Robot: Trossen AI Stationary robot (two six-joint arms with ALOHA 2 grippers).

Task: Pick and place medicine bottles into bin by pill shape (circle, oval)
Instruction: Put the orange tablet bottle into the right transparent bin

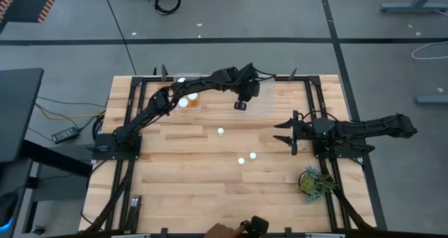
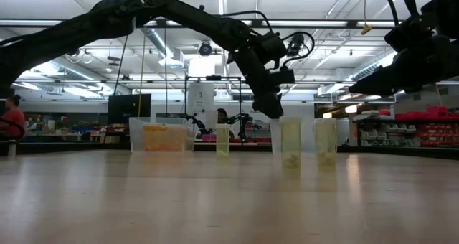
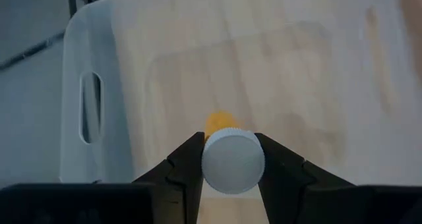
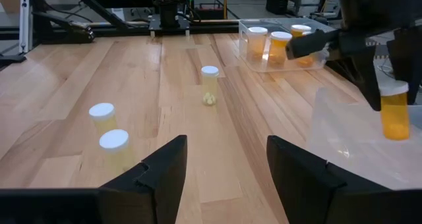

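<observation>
Left pincer (image 3: 227, 161) clamped on cap of medicine bottle (image 4: 395, 112); I hold it above empty clear bin (image 3: 72, 105) at bench's far edge. Right pincer (image 4: 224, 168) open, idle at bench's right side. Other bin (image 4: 280, 49) holds at least three bottles. Three bottles (image 1: 220, 131) left standing mid-bench. Judged past halfway. No legible labels or writing.

Left wrist view: the held medicine bottle (image 3: 232, 159) shows mainly its white cap, its orange body largely hidden behind it; the clear bin (image 3: 92, 112) is cut by the frame; high view: pills too small to tell in the standing bottles (image 1: 220, 131); a dark object (image 1: 255, 226) at the worktop's near edge is cut off.
</observation>
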